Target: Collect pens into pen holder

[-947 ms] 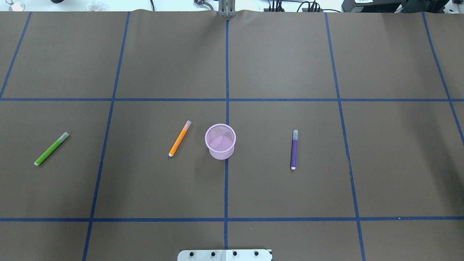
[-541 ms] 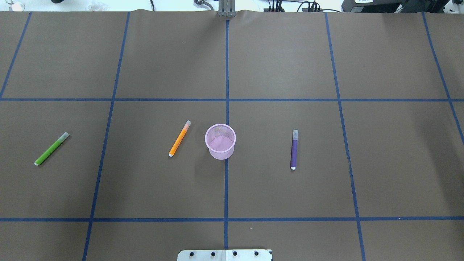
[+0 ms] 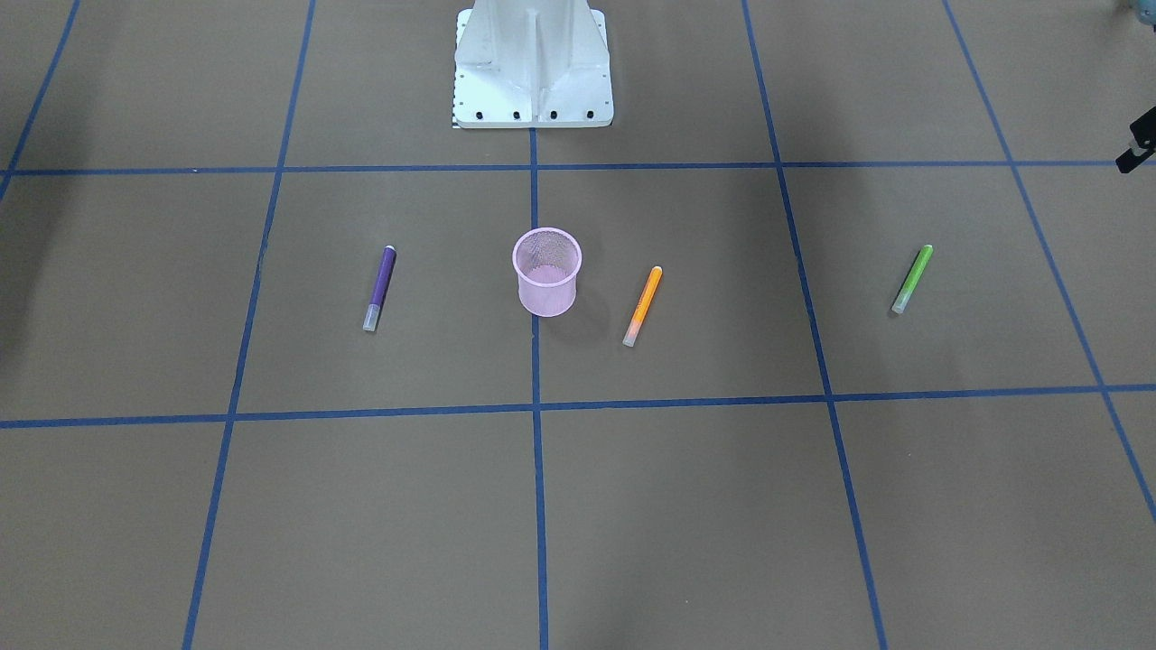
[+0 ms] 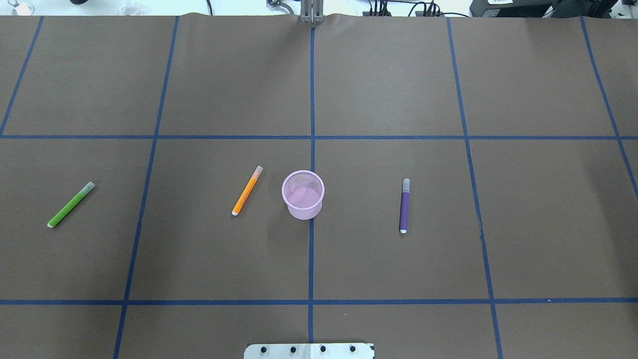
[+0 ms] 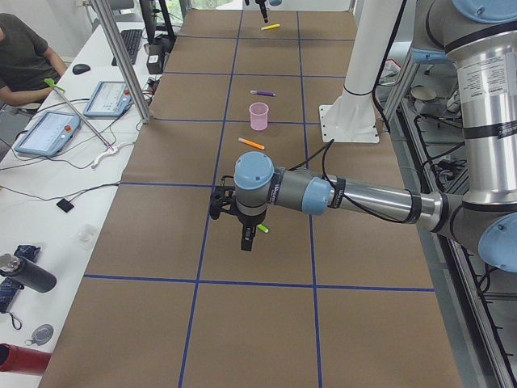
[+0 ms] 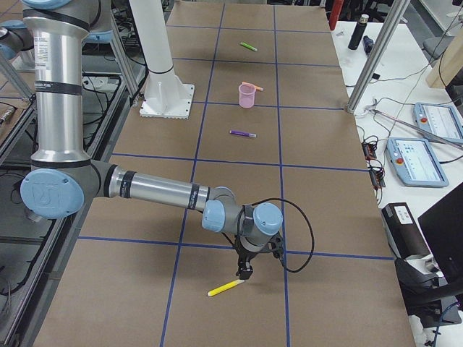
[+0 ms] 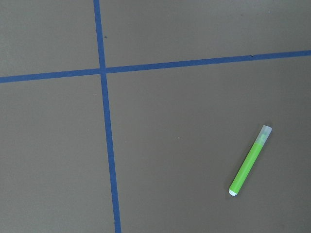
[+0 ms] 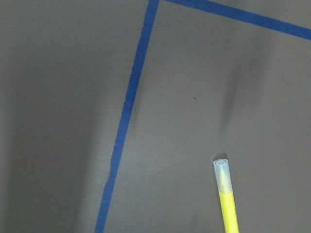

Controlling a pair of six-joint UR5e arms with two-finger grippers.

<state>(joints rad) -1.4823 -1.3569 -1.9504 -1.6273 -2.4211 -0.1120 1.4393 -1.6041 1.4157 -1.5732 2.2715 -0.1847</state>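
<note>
The pink mesh pen holder [image 4: 303, 194] stands upright and empty at the table's middle. The orange pen [image 4: 247, 190] lies just left of it, the purple pen [image 4: 404, 205] to its right and the green pen [image 4: 71, 205] far left. The yellow pen [image 6: 226, 288] lies far out on my right side, outside the overhead view. My left gripper [image 5: 246, 237] hovers high, off to the side of the green pen [image 7: 250, 160]. My right gripper [image 6: 246, 272] hovers by the cap end of the yellow pen [image 8: 226, 196]. I cannot tell whether either gripper is open or shut.
Blue tape lines divide the brown table cover into squares. The white robot base [image 3: 533, 63] stands at the near edge behind the holder. A metal frame post [image 5: 121, 56] and operator desks with tablets [image 5: 48, 133] border the far edge. A person [image 5: 24, 56] sits there.
</note>
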